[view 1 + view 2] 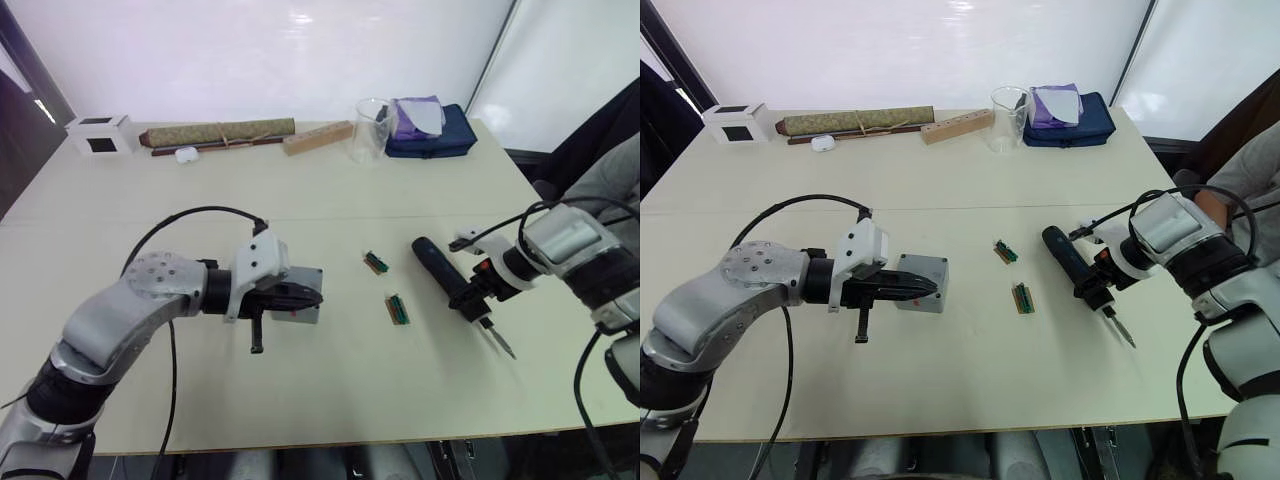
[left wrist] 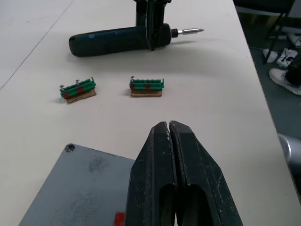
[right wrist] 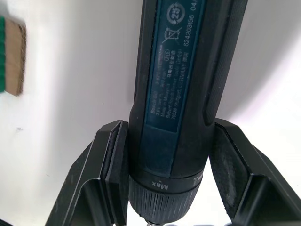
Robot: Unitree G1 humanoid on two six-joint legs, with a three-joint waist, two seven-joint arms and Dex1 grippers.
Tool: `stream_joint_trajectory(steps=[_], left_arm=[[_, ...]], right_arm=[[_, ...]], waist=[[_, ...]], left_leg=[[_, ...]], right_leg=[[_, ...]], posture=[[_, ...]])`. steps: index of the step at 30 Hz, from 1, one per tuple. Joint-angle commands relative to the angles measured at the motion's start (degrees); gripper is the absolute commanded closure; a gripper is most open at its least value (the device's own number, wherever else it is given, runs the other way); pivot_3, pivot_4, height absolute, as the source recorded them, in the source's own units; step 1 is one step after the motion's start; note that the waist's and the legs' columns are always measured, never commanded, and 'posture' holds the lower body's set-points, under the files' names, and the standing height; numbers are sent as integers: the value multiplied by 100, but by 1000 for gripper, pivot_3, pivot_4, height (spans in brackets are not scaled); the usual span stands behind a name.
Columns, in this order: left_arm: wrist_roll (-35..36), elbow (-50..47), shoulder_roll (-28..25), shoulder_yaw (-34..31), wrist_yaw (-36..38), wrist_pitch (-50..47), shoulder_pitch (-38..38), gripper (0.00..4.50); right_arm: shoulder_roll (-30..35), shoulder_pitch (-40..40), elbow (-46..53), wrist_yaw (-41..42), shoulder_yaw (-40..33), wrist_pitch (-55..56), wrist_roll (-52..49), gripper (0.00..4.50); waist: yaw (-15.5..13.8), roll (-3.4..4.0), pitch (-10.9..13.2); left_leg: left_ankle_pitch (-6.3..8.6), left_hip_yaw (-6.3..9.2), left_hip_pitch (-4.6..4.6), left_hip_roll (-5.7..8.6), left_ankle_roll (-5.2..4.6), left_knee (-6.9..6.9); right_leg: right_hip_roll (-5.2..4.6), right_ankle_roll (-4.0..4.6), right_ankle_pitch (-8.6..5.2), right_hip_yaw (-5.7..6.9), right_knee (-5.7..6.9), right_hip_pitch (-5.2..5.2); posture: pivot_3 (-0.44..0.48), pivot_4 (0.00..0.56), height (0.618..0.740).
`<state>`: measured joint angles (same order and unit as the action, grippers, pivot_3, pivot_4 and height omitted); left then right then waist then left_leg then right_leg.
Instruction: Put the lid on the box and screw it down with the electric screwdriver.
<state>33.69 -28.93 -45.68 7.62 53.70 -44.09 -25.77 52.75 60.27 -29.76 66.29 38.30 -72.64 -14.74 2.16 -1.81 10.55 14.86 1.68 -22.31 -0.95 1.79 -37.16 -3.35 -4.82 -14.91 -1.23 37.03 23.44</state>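
Lid (image 2: 77,188) sits seated on the box (image 1: 921,284) at the left-centre of the worktop (image 1: 960,390), with the left gripper (image 1: 922,288) over its near edge, fingers (image 2: 160,165) pressed together and gripping nothing. Two green bit holders (image 1: 1015,275) lie between the box and the screwdriver (image 1: 450,280), which rests well apart to the right. Right gripper (image 3: 162,179) has its fingers closed on the screwdriver just behind the collar; judged next, carry the bit upright to a corner hole.
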Motion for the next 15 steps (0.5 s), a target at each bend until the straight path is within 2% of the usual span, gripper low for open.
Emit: stream_joint_trajectory(steps=[1, 4, 7, 9, 11, 13, 15], left_arm=[[-57, 203, -63, -273, 48, 173, 3, 4500], [-115, 628, -90, -378, 133, 284, 8, 4500], [-151, 939, -91, -444, 227, 393, -9, 4500], [-147, 1327, -25, -514, 247, 434, -99, 4500], [-187, 1598, 32, -504, 237, 447, -234, 4500], [-216, 1720, 20, -494, 309, 464, -328, 4500], [-231, 1787, 12, -503, 360, 450, -401, 4500]], right_arm=[[-21, 541, -495, 65, -622, 131, 66, 2392], [-74, 1115, -1010, -152, -1734, -39, -273, 2392], [-182, 1319, -1144, -389, -2817, -420, -692, 2392], [-499, 897, -231, -865, -4536, -793, -1362, 2392], [-1408, 110, 1614, -1642, -6196, -658, -1946, 2392], [-2498, -533, 3310, -2502, -6958, -111, -2229, 2392], [-3206, -1038, 4465, -3073, -6922, 460, -2221, 2392]], waist=[[10, 37, 23], [27, 101, 63], [21, 111, 64], [9, 109, 64], [10, 103, 61], [32, 103, 61], [20, 109, 64]], left_leg=[[0, -1, -4, 1, 0, -1], [-1, -8, -30, 4, 1, 0], [-10, -10, -109, 5, 13, 0], [-10, -5, -112, 2, 12, 10], [-9, -4, -115, 0, 11, 15], [-8, 1, -116, -2, 9, 8], [-9, 3, -115, -1, 10, 8]], right_leg=[[-1, -1, 0, 0, 1, 3], [-3, -24, 13, -9, 9, 35], [-1, -35, 22, -16, 50, 139], [4, -29, 19, -12, 45, 142], [6, -28, 18, -9, 31, 139], [7, -30, 19, -8, 31, 134], [5, -31, 19, -9, 44, 136]], posture=[[0, 150, 740], [0, 150, 740], [0, 150, 740], [0, 150, 740], [0, 150, 740], [0, 150, 740], [0, 150, 740]])
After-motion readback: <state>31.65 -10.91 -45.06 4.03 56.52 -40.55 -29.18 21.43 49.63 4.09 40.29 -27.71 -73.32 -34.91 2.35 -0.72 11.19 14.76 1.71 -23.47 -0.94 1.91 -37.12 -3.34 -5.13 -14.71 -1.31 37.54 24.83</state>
